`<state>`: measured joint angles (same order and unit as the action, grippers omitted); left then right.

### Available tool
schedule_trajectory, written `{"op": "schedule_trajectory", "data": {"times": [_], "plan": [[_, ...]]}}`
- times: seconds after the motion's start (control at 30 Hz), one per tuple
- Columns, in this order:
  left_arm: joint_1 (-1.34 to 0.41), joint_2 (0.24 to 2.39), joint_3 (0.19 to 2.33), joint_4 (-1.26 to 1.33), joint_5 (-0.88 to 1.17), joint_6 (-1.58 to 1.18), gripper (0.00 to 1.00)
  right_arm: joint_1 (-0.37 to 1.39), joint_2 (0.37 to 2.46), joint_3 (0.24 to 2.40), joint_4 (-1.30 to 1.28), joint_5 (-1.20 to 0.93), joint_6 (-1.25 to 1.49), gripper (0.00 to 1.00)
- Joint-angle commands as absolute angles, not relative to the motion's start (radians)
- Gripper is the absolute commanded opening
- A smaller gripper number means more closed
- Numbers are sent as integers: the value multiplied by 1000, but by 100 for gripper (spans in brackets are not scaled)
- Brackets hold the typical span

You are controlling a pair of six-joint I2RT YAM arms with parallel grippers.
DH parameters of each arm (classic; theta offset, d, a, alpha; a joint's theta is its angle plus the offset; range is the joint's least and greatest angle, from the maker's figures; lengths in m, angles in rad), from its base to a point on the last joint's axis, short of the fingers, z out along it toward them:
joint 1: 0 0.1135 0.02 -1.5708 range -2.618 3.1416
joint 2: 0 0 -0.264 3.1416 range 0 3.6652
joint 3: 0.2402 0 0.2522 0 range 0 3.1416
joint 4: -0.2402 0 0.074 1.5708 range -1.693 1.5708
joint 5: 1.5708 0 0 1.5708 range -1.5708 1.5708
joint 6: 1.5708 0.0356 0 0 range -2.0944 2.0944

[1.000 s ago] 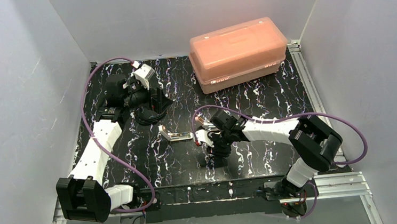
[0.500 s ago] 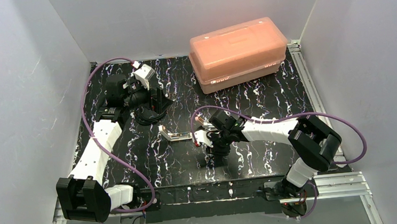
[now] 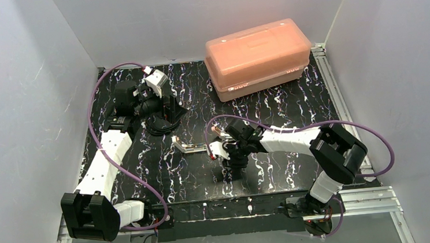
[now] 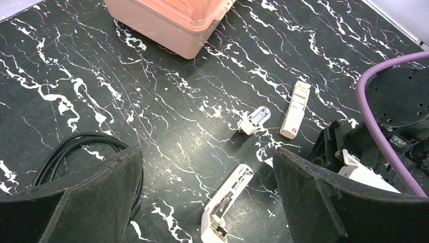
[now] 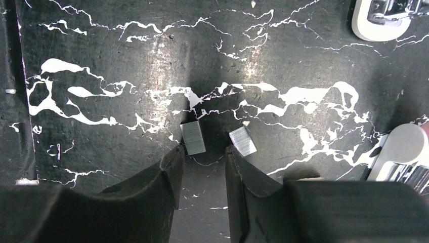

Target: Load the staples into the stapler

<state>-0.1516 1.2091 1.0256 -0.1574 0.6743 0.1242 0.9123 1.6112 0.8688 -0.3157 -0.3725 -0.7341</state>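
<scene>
The right hand [image 5: 202, 152] points down at the middle of the black marbled desk [image 3: 292, 104], its fingers [image 5: 167, 172] a little apart and gripping nothing. The staples [image 5: 192, 137] lie flat on the desk as two short silver strips. One sits at the fingertips, just off the gap between them. The second strip [image 5: 243, 141] lies just beside it, beyond the other fingertip.

The white stapler [image 3: 190, 146] lies opened on the desk, just left of the right hand [image 3: 232, 165] and a little farther back, with its metal channel showing [image 4: 225, 205]. The left hand [image 3: 168, 110] is at the far left of the desk. The left wrist view shows its fingers [image 4: 101, 187] spread wide and empty. A closed orange box [image 3: 257, 57] stands at the far right, well apart from the stapler.
</scene>
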Motion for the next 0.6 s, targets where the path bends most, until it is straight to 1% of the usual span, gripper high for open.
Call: {"op": "schedule_trajectory", "data": {"times": [0.0,0.3,0.57], "plan": [[-144,1177,1024,-160,698,142,98,921,1649,878,-359,-385,-758,43],[-144,1181,1030,-168,697,149,99,926,1638,857,-376,-379,-788,38],[-143,1200,1038,-169,695,147,99,932,1637,838,-372,-390,-794,36]]}}
